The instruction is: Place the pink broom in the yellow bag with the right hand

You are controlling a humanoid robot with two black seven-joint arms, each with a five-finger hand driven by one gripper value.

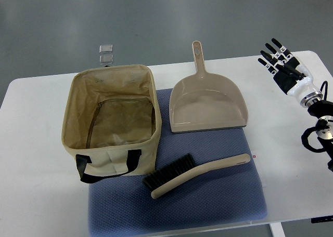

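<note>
My right robot hand (278, 57) hovers over the desk (41, 143), fingers spread, holding nothing — reaching hasn't begun. Next I must cross to the broom (195, 174) and grip its handle — then the bag (112, 115).

Soft tan canvas bag (112, 117), matt weave, black webbing handles. The beige plastic hand broom (200, 173) looks smooth, with coarse dark bristles. Matching beige plastic dustpan (206, 104), faint sheen. Blue textured cloth mat (208, 200) on a smooth white counter (36, 195).
</note>
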